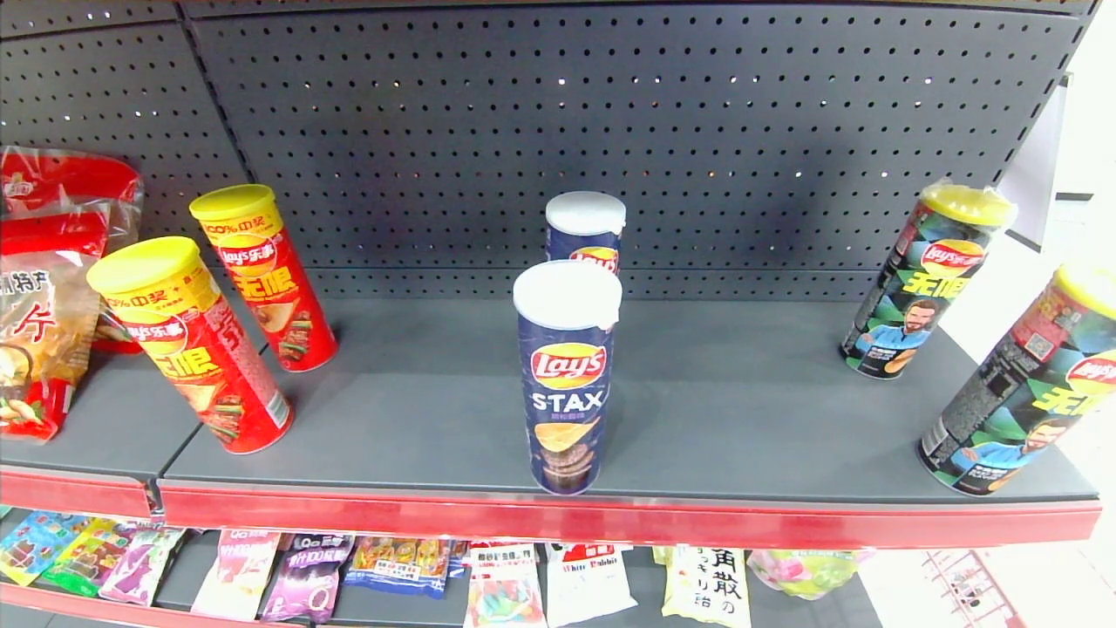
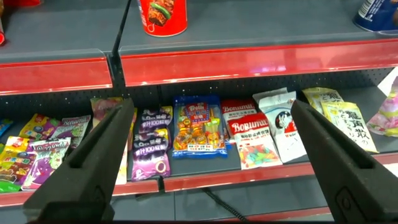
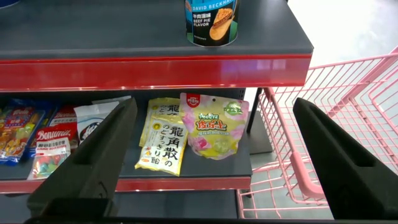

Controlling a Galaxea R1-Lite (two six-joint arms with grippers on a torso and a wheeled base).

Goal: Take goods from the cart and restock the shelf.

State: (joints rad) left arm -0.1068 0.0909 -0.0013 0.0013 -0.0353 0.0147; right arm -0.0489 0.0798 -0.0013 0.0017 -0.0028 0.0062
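Both claws hang wide open and empty: the left claw (image 2: 211, 106) in front of the candy bags (image 2: 198, 127) on the lower shelf, the right claw (image 3: 216, 103) near the pink cart (image 3: 348, 124), whose load is hidden. Farther up, chip cans stand on the grey shelf (image 1: 715, 419), with a blue can (image 1: 567, 384) at its front edge. Such cans are likely light, stiff, smooth and easily dented, so grip mid-body.

We saw a matt grey shelf deck (image 1: 741, 410) and perforated back panel (image 1: 610, 105), seemingly painted metal, edged by a glossy red strip (image 1: 610, 519). The chip cans (image 1: 565, 384) wore smooth shiny wraps, the snack bags (image 2: 196, 127) were glossy film, and the cart (image 3: 354, 99) was pink-coated wire.
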